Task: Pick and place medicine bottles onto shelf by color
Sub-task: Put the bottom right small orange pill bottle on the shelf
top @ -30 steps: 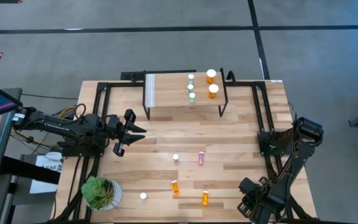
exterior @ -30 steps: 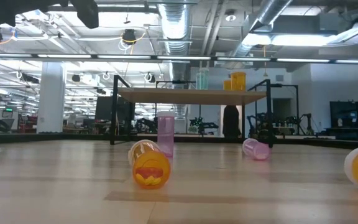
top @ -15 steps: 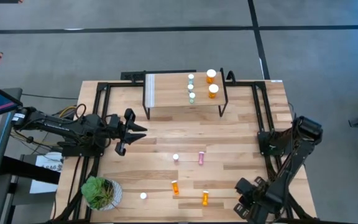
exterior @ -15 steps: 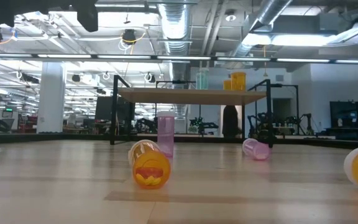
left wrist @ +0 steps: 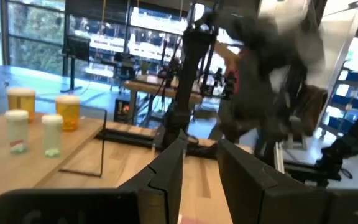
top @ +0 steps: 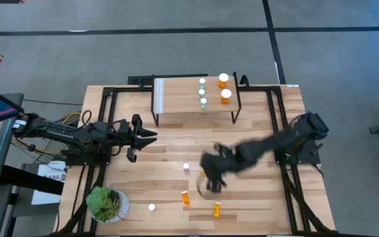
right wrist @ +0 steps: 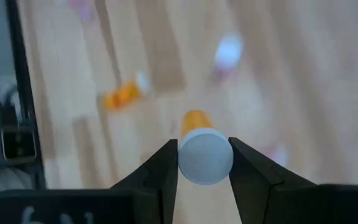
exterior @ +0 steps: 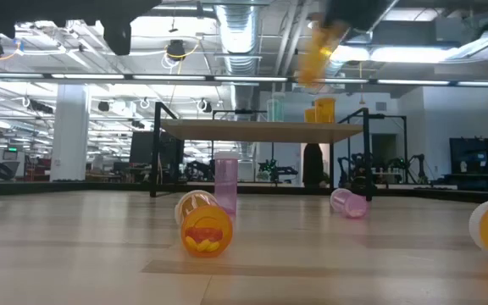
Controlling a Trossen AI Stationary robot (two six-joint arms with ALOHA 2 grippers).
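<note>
My right gripper (right wrist: pixel 205 152) hangs over the middle of the table (top: pixel 212 184), shut on an orange medicine bottle (exterior: pixel 316 52) with a white cap. The shelf (top: pixel 183 112) at the far edge carries three pale green bottles (top: pixel 202 93) and two wider orange ones (top: pixel 224 88), all standing. On the tabletop, a pink bottle (exterior: pixel 225 182) stands upright and another pink one (exterior: pixel 348 202) lies on its side. Two orange bottles (top: pixel 185 197) (top: pixel 217 209) also lie on their sides. My left gripper (top: pixel 151 137) waits only slightly open at the left, well above the table. My right gripper pinches the orange bottle at its white cap end (right wrist: pixel 184 157), one finger on each side of the cap. The fingers slant down from the table's right. The orange body (right wrist: pixel 194 119) sticks out past the fingertips, in line with them. The bottle is tilted and lifted clear.
A potted plant (top: pixel 106 203) stands at the near left corner, with a white-capped bottle (top: pixel 151 207) just to its right. Black frame rails (top: pixel 104 131) run along the table's left and right sides. Bare wood lies between the shelf and the loose bottles.
My right gripper has swung fast from the near right corner toward the table's middle and has risen, its wrist rolling. The orange bottle it carries now shows high in the low view. In the high view the arm now covers the lying pink bottle.
</note>
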